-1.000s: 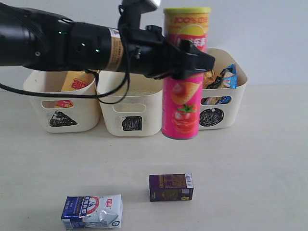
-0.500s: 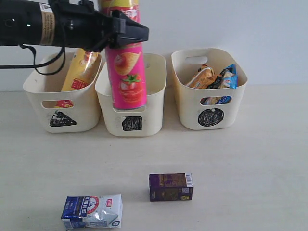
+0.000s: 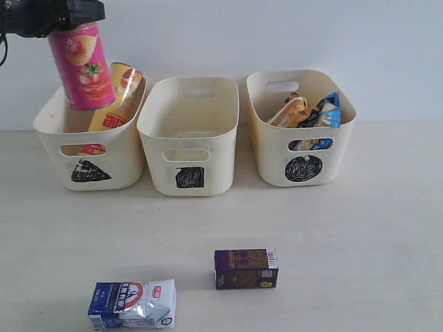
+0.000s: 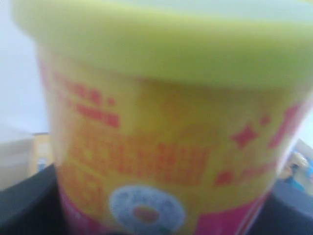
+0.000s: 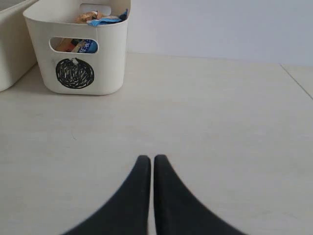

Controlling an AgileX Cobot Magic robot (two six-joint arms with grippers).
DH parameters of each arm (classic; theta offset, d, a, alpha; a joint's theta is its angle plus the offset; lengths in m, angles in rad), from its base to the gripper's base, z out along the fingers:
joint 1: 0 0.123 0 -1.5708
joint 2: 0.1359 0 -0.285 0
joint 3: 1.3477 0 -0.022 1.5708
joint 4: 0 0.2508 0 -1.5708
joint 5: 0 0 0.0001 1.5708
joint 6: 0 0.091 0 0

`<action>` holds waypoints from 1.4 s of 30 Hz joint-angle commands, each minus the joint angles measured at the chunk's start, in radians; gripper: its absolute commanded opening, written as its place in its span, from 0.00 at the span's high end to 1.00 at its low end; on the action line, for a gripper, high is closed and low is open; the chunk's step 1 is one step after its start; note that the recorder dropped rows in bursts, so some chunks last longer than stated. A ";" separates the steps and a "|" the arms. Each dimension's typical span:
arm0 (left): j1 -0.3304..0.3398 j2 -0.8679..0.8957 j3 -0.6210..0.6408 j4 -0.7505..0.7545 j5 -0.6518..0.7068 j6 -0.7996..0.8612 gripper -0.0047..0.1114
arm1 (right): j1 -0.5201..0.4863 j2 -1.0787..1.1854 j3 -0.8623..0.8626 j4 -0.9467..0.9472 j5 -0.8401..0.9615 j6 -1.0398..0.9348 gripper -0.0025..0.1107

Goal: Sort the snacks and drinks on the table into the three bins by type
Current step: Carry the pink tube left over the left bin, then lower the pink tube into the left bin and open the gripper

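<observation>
My left gripper [image 3: 75, 16] is shut on the pink-red chip tube [image 3: 80, 66], holding it tilted in the air over the back left of the triangle bin [image 3: 48, 138]. In the left wrist view the tube [image 4: 161, 122] with its yellow-green lid fills the frame between dark fingers [image 4: 24, 200]. A yellow-red tube [image 3: 119, 97] leans inside the triangle bin. The square bin [image 3: 188, 138] looks empty. The circle bin [image 3: 277, 149] holds an orange bag [image 3: 287, 111] and a blue bag [image 3: 328, 111]. My right gripper [image 5: 152, 159] is shut over bare table [image 5: 220, 127], out of the exterior view.
A purple carton [image 3: 246, 268] and a blue-and-white milk pouch [image 3: 133, 304] lie on the table [image 3: 360, 235] near its front. A pale wall rises right behind the three bins. The circle bin [image 5: 83, 54] stands ahead of my right gripper.
My left gripper has carried the pink-red tube leftward and upward, from in front of the square and circle bins to above the triangle bin. Nothing else has moved.
</observation>
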 commanded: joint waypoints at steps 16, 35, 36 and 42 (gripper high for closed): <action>0.008 0.200 -0.052 0.008 0.314 0.138 0.92 | -0.003 -0.005 0.004 -0.002 -0.007 -0.001 0.98; 0.008 0.265 -0.081 0.008 0.315 0.143 0.01 | -0.003 -0.005 0.004 -0.002 -0.007 -0.001 0.98; 0.008 0.262 -0.081 0.008 0.311 0.143 0.01 | -0.003 -0.005 0.004 -0.002 -0.007 -0.001 0.98; 0.008 0.213 -0.081 0.008 0.306 0.143 0.01 | -0.003 -0.005 0.004 -0.002 -0.007 -0.001 0.98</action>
